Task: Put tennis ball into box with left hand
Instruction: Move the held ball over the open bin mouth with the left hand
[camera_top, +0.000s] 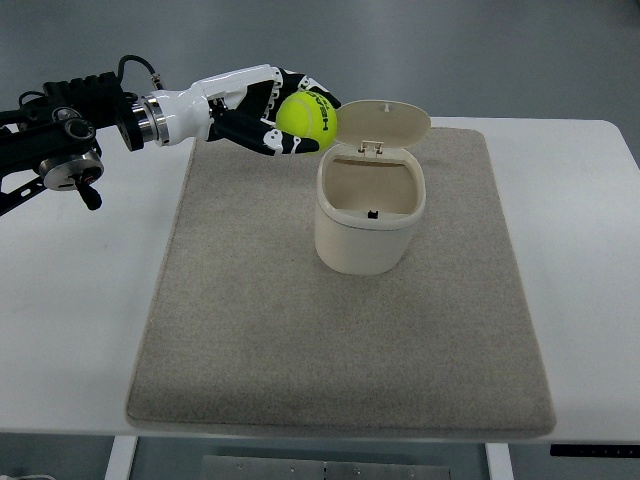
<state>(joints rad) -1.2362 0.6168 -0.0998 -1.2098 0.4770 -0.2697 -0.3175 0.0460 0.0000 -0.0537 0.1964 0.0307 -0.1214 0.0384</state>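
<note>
A yellow-green tennis ball (307, 115) is held in my left hand (285, 118), whose white and black fingers are curled around it. The hand and ball hover above the mat, just left of the box's raised lid (385, 122). The cream box (369, 212) stands upright on the mat with its lid flipped back and its inside showing empty. The ball is outside the box, to the upper left of its opening. My left arm comes in from the upper left edge.
A grey-beige mat (340, 330) covers the middle of a white table (70, 300). The table's front edge runs along the bottom of the picture, and grey floor lies beyond the far edge.
</note>
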